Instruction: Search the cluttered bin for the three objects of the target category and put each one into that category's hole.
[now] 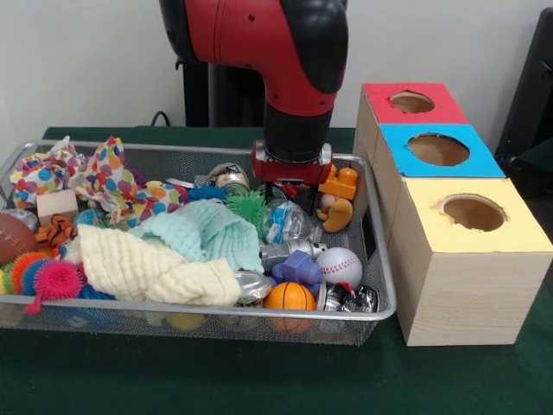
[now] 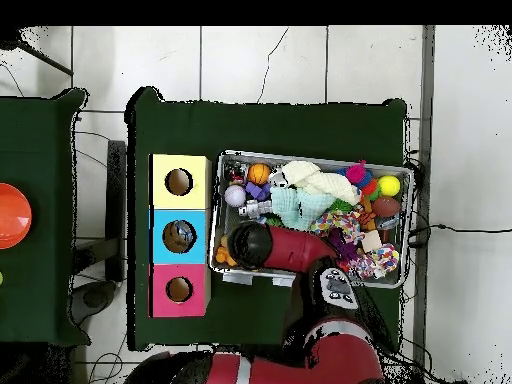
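Observation:
My gripper [image 1: 293,183] reaches down into the back right part of the wire mesh bin [image 1: 380,285], its tip sunk among the toys. An orange toy building block and a tan toy [image 1: 337,214] lie just right of it. A spiky green ball [image 1: 249,206] sits to its left. Nearer the front are a baseball [image 1: 340,265], a small basketball [image 1: 289,296] and a blue block toy [image 1: 298,267]. Seen from above, the arm [image 2: 280,247] covers the gripper over the bin's corner nearest the boxes.
Right of the bin stand three wooden boxes with holes: red [image 1: 411,102], blue [image 1: 438,149], yellow [image 1: 473,212]. A mint cloth [image 1: 207,233], a cream cloth [image 1: 147,268] and a dotted cloth [image 1: 112,177] cover the bin's left and middle. A football [image 1: 12,238] lies far left.

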Robot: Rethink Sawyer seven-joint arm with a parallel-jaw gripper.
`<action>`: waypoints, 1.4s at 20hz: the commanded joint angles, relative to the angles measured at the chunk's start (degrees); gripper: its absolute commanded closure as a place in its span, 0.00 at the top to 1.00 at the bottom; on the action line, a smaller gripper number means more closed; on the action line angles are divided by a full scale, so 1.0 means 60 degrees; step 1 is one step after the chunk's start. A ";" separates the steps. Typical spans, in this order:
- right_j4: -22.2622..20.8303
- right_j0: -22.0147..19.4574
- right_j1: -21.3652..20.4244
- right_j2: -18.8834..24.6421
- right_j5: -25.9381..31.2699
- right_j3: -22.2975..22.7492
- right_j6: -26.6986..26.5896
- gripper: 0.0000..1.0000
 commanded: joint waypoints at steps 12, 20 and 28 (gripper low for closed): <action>0.1108 0.0476 -0.1733 -0.0174 0.1327 0.0787 0.2512 1.00; 0.2291 0.1330 -0.1387 -0.1278 0.0047 0.1211 0.4198 1.00; 0.4853 0.2630 -0.1021 -0.2621 -0.1218 0.2099 0.7076 1.00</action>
